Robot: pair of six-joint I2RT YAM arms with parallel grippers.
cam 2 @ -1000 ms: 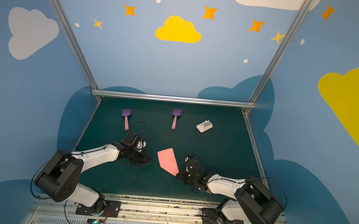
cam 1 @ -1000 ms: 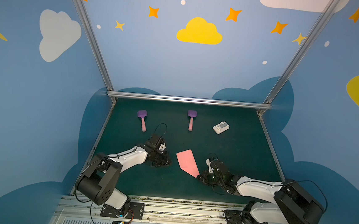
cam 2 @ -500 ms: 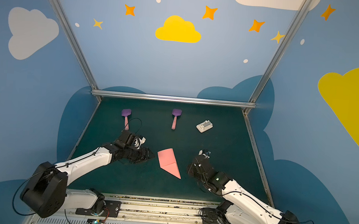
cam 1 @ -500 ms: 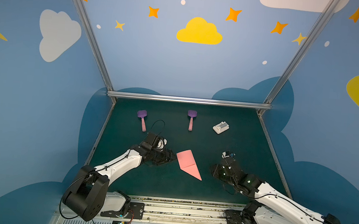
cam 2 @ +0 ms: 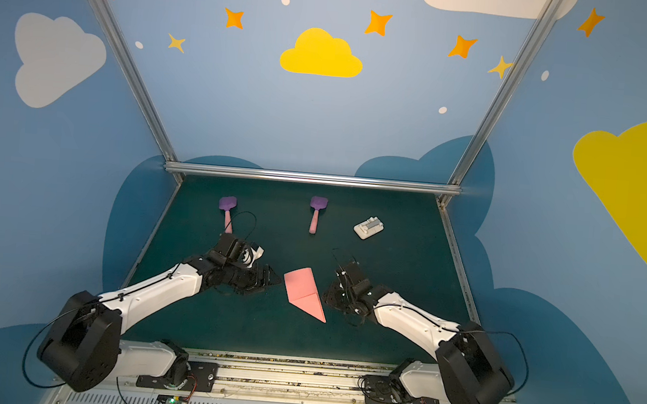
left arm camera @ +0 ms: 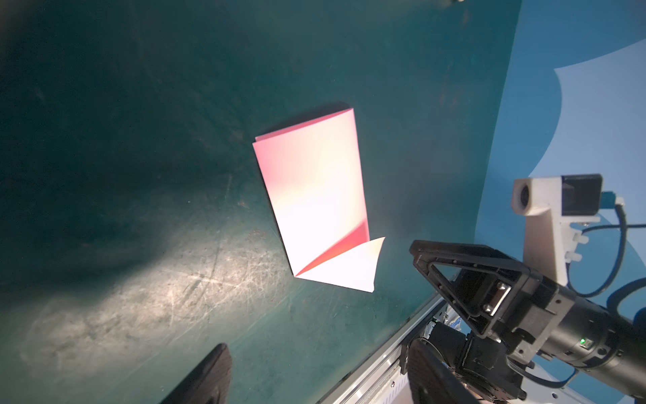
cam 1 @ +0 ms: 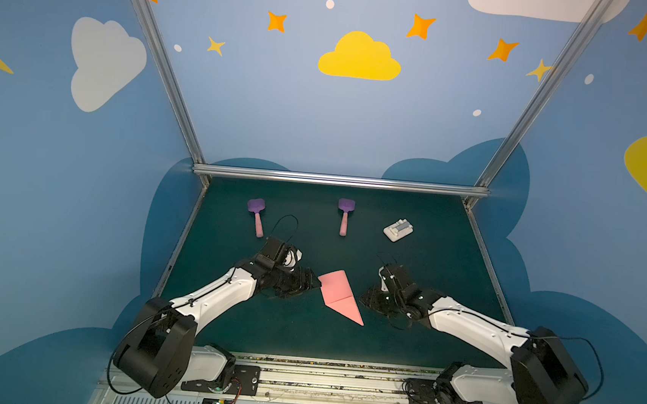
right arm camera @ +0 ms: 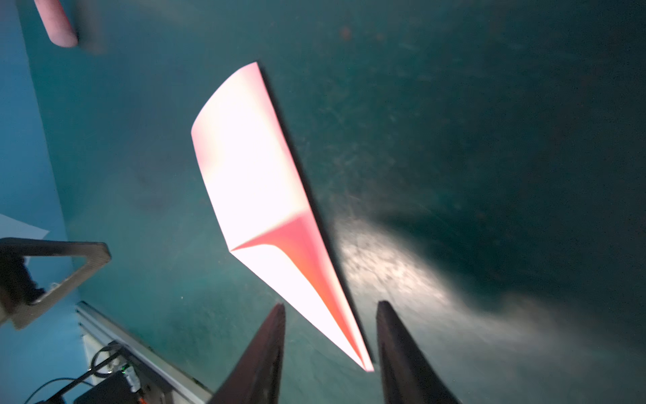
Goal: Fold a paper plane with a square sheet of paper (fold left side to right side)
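Note:
The salmon-pink sheet of paper (cam 1: 336,293) (cam 2: 303,292) lies flat mid-mat, folded lengthwise into a narrow paper-plane shape whose point faces the front rail. My left gripper (cam 1: 313,283) (cam 2: 272,280) hovers just left of the paper's upper part, open and empty. In the left wrist view the paper (left arm camera: 314,196) lies ahead of the gripper (left arm camera: 316,349). My right gripper (cam 1: 365,299) (cam 2: 328,296) sits just right of the pointed half, open. In the right wrist view the paper's (right arm camera: 251,175) tip shows between the parted fingers (right arm camera: 276,335), ungripped.
Two purple spatulas with pink handles (cam 1: 256,215) (cam 1: 344,216) and a small white plastic block (cam 1: 398,229) lie at the back of the green mat (cam 1: 427,266). A metal rail (cam 1: 340,364) runs along the front edge; blue walls close in both sides.
Both grippers have opened. The right gripper has come off the paper's pointed end, swung away and come back beside it. The left gripper has risen beside the paper's left edge.

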